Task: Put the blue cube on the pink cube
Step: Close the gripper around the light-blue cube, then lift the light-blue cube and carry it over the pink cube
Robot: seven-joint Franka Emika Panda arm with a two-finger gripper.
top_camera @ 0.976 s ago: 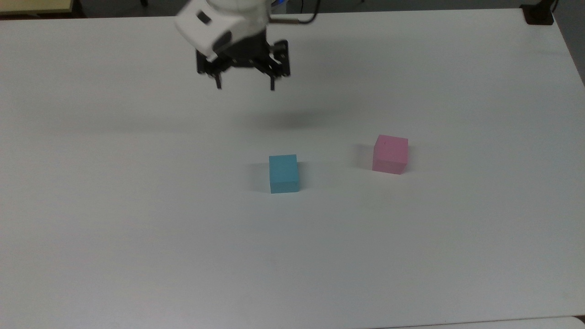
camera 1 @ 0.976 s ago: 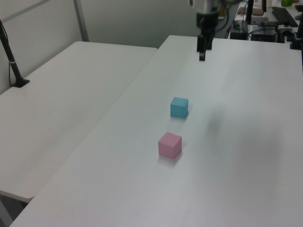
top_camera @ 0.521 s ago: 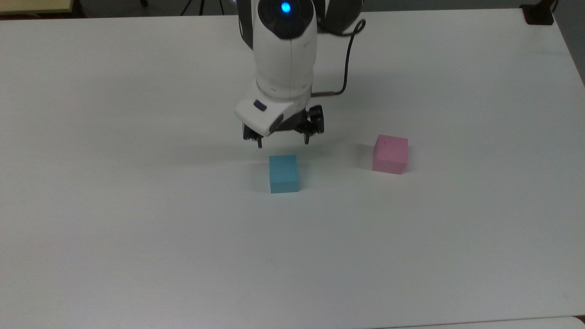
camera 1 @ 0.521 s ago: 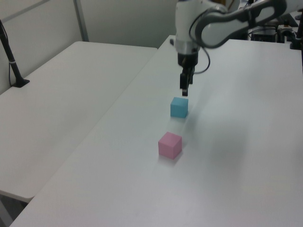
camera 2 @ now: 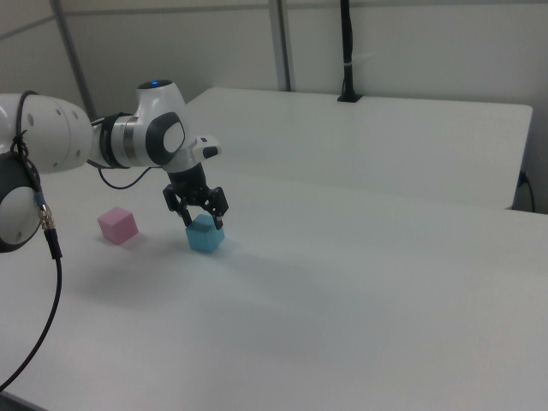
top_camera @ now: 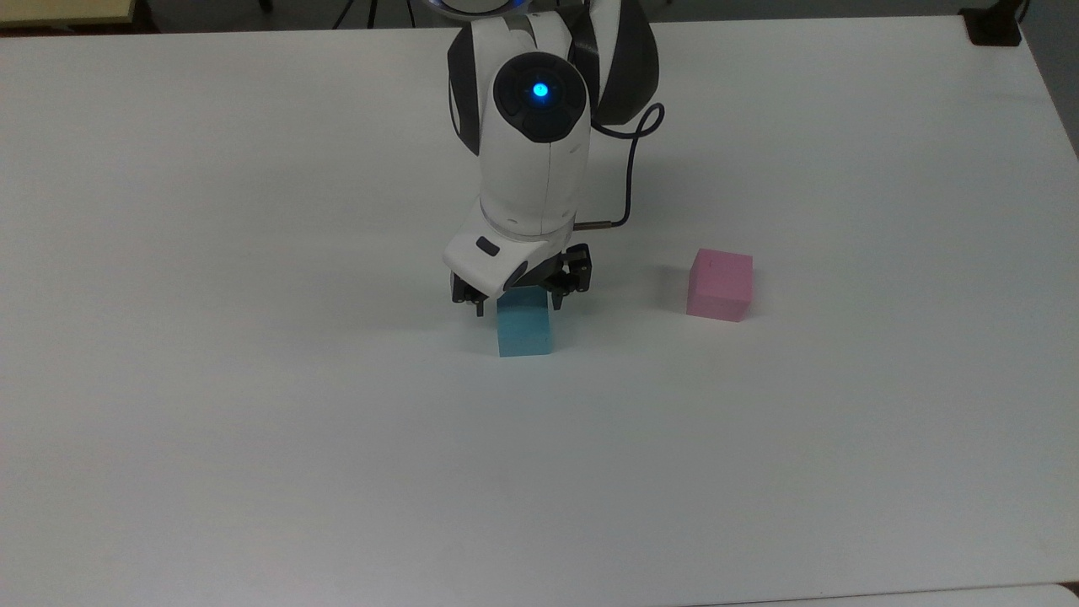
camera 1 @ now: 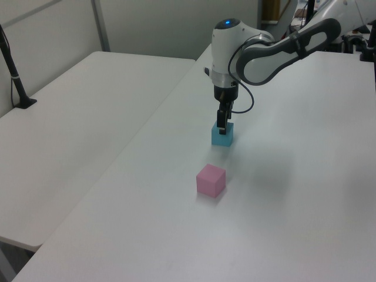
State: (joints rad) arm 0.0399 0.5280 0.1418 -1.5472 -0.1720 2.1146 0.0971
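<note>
Pick-up stage, not yet gripped. The gripper hangs straight down over the blue cube, fingers spread apart, one tip on each side of the cube's top edge as the top view and right view show it. No squeeze on the cube that I can see; gaps show between fingertips and cube faces in the right view.

Blue cube sits flat on the white table, near the table's middle. Pink cube stands well apart from it, toward the top view's right, also flat on the table, turned a little relative to the blue one. In the left view the pink cube lies nearer the camera than the blue cube; in the right view it is on the right view's left.

My reading of what comes next: lower a touch more so the fingers straddle the cube's sides properly, close on it, lift clear, carry across to the pink cube, and line the faces up before letting go. The pink cube's slight turn may call for a wrist rotation, or the stack will sit skewed.

Count:
- blue cubes: one
- pink cubes: one
- arms: one, one gripper
- a second white table alongside, with a black post standing on it
</note>
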